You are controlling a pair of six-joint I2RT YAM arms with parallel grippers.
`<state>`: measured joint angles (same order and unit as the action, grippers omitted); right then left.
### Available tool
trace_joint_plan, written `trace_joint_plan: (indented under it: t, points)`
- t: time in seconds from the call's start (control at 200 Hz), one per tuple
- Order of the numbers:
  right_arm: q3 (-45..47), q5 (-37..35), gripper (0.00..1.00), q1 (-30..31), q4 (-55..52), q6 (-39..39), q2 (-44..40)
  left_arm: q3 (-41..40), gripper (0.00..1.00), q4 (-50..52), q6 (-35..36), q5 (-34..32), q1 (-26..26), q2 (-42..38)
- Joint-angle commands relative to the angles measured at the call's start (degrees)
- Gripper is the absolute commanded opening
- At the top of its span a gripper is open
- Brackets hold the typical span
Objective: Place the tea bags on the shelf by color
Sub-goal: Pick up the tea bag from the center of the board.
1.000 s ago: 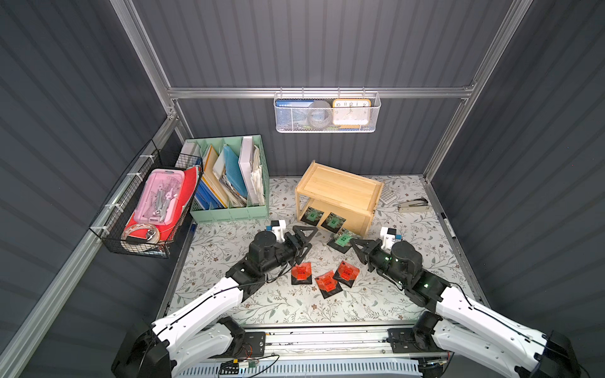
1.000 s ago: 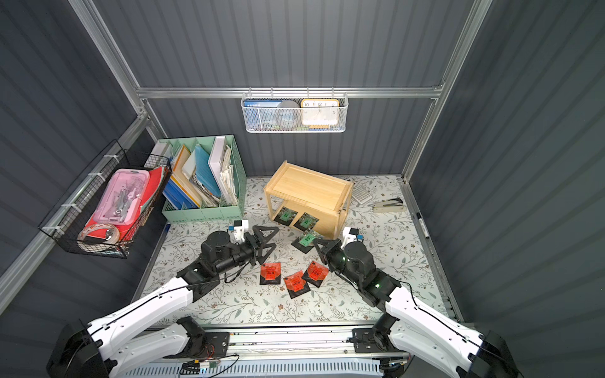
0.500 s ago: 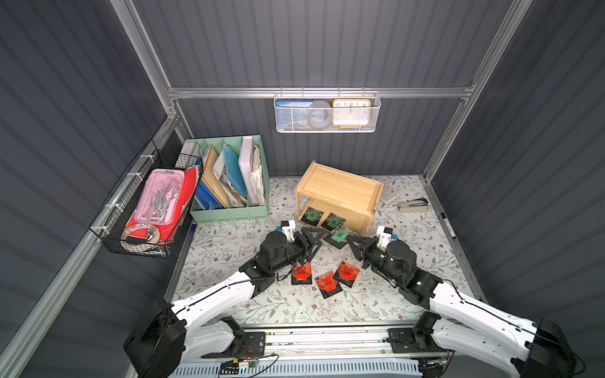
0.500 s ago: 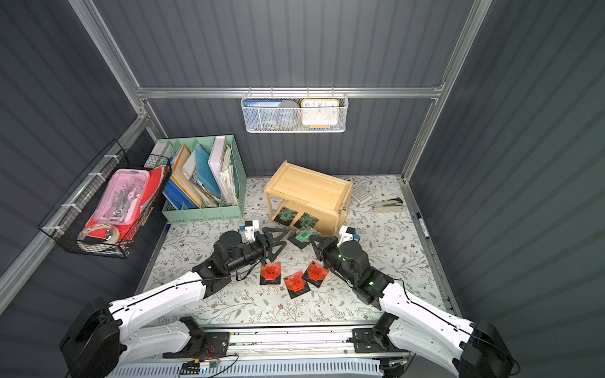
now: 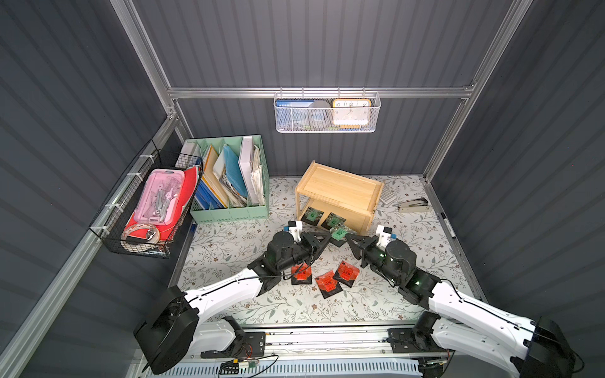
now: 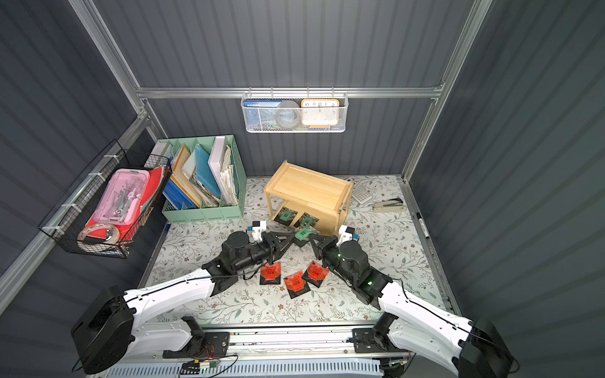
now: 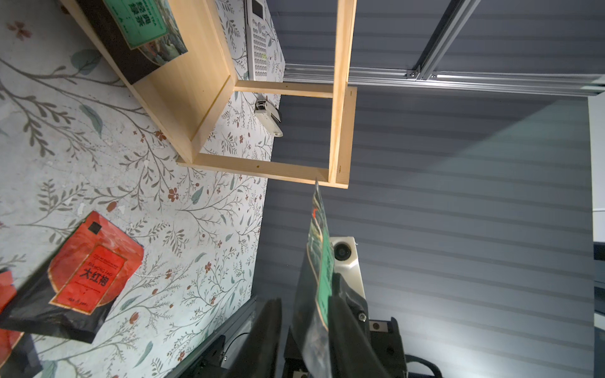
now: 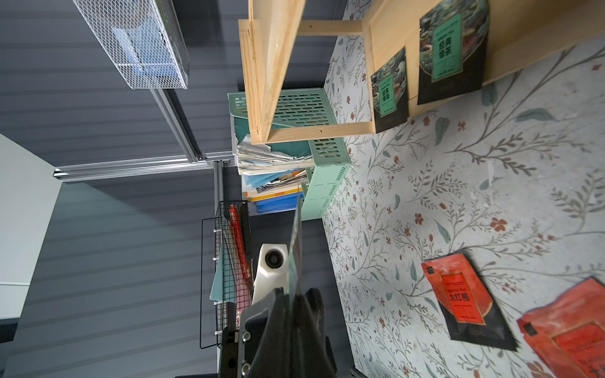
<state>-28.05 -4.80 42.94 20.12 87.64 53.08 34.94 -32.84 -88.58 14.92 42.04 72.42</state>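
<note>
Wooden shelf holds two green tea bags on its lower tier in both top views; three red tea bags lie on the table.

Left wrist: the left gripper straddles a raised green tea bag, one finger standing apart from it.

Right wrist: the right gripper pinches that bag's edge.

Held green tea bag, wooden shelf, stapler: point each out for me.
held green tea bag (image 5: 339, 233), in a top view, on its green label
wooden shelf (image 5: 340, 186), in a top view, on its top board
stapler (image 5: 413, 206), in a top view, on its body
</note>
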Motion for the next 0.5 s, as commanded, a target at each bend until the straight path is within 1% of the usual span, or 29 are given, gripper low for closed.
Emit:
trace_joint_plan:
  t: [0.0, 0.295, 0.365, 0.38, 0.4, 0.495]
  points:
    - [0.2, -0.9, 0.00, 0.4, 1.2, 0.1, -0.1, 1.6, 0.23, -1.9, 0.3, 0.1, 0.2, 0.7]
    - [0.6, -0.8, 0.00, 0.4, 1.0, 0.4, -0.2, 1.4, 0.00, -2.4, 0.2, -0.2, 0.2, 0.8]
    - [0.6, -0.8, 0.00, 0.4, 0.4, 0.3, -0.4, 1.4, 0.00, -2.4, 0.2, -0.4, 0.2, 0.7]
    - [0.7, -0.9, 0.02, 0.4, 0.2, 0.3, -0.5, 1.4, 0.00, -2.4, 0.2, -0.5, 0.2, 0.6]
    - [0.6, -0.9, 0.08, 0.4, -0.3, 0.3, -0.6, 1.3, 0.00, -2.5, 0.2, -0.5, 0.2, 0.6]
    - [0.1, -1.4, 0.32, 0.4, -4.0, -0.1, -1.8, 1.0, 0.00, -2.5, 0.3, -0.6, 0.2, 0.3]
